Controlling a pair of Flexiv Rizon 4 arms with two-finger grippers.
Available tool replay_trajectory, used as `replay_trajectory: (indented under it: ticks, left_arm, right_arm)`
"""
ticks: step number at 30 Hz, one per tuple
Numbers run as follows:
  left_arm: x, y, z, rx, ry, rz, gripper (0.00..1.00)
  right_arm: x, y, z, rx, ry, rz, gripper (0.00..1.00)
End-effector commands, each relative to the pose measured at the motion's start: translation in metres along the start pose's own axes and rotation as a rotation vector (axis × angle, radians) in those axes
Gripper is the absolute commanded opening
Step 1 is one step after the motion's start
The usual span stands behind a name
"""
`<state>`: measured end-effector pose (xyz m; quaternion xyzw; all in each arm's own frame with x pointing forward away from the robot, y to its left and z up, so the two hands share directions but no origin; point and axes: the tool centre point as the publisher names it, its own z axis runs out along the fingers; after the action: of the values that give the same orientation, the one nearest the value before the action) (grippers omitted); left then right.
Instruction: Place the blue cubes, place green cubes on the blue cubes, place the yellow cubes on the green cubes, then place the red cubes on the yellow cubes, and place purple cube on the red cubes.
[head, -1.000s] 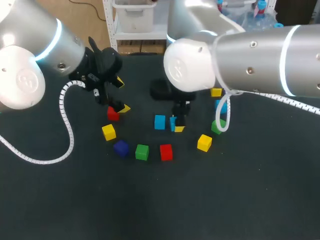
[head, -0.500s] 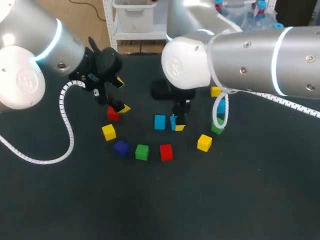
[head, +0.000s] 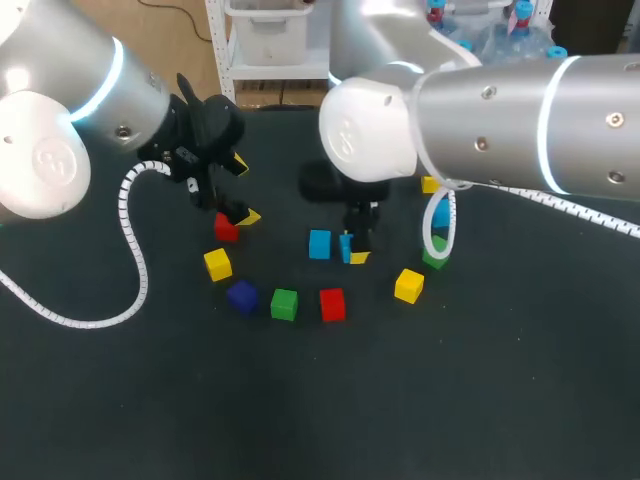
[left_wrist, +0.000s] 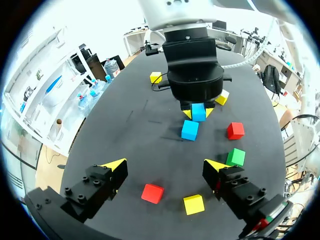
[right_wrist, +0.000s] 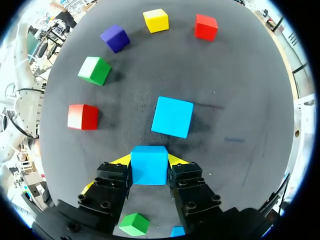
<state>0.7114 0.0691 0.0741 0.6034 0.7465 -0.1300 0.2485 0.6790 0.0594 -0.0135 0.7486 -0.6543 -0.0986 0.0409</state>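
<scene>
My left gripper (left_wrist: 165, 169) hangs released over a red cube (left_wrist: 152, 193), probably parked out of the way, since reds go on late. Further right, my right gripper (right_wrist: 149, 161) grasps a blue cube (right_wrist: 149, 169) just beside a second blue cube (right_wrist: 172, 117) lying on the surface (right_wrist: 240, 100), apparently to set the base pair together.

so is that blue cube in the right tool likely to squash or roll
Likely stiff: the blue cube shows sharp edges with the right tool shut on two faces. Flat sides suggest it would slide or sit, not roll. Its smooth-looking faces might slip.
</scene>
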Motion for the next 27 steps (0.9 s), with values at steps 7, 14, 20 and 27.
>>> replay_trajectory:
  ticks: [7,14,20,27]
  left_arm:
    - [0.002,-0.0002,-0.0001,0.001,-0.007,0.004,1.0]
    - [0.002,-0.0002,-0.0001,0.001,-0.007,0.004,1.0]
    - [0.002,-0.0002,-0.0001,0.001,-0.007,0.004,1.0]
    - [0.002,-0.0002,-0.0001,0.001,-0.007,0.004,1.0]
  right_arm:
    - [-0.0004,0.0014,0.0002,0.016,-0.003,-0.006,0.16]
    - [-0.0008,0.0009,0.0035,0.013,-0.002,-0.01,0.2]
    - [0.0005,0.0002,0.0035,0.02,0.01,-0.007,0.23]
    - [0.0006,-0.0014,0.0027,0.027,0.009,-0.004,0.25]
